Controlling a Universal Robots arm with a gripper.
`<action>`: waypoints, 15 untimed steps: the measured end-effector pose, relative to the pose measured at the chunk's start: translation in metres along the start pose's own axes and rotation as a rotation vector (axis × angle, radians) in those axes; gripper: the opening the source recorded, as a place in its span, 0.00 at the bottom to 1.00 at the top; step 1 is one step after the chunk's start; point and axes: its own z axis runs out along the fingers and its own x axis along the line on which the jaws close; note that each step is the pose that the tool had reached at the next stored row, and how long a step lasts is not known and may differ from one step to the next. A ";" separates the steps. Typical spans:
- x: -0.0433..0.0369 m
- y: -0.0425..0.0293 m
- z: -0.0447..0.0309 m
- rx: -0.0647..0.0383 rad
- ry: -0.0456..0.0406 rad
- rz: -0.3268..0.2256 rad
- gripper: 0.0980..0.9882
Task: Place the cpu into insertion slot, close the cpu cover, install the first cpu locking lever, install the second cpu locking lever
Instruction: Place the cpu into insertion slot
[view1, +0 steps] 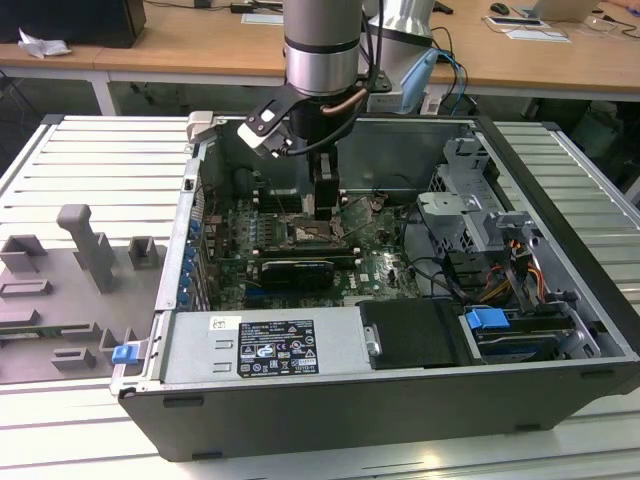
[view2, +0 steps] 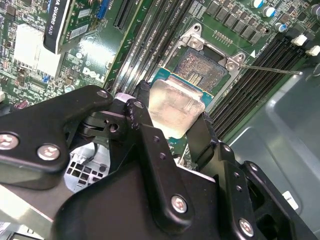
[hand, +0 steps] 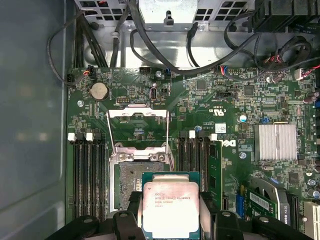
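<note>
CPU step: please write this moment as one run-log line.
hand: shut on cpu | cpu: over insertion slot, not seated | cpu cover: open

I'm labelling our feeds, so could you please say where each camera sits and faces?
Exterior view: off the arm, above the open grey computer case, looking down into it; the silver arm and gripper show.
First wrist view: on the arm, facing the green circuit board squarely; black fingers show.
Second wrist view: on the arm, looking obliquely past the fingers.
Both wrist views share the small square silvery-tan cpu, gripped close to the dark-rimmed square insertion slot.
</note>
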 end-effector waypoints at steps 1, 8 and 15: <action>0.0001 0.0000 0.0003 0.000 0.0000 0.000 0.50; 0.0003 -0.0001 0.0036 0.000 -0.0002 0.000 0.50; 0.0003 -0.0003 0.0058 0.000 -0.0004 0.000 0.50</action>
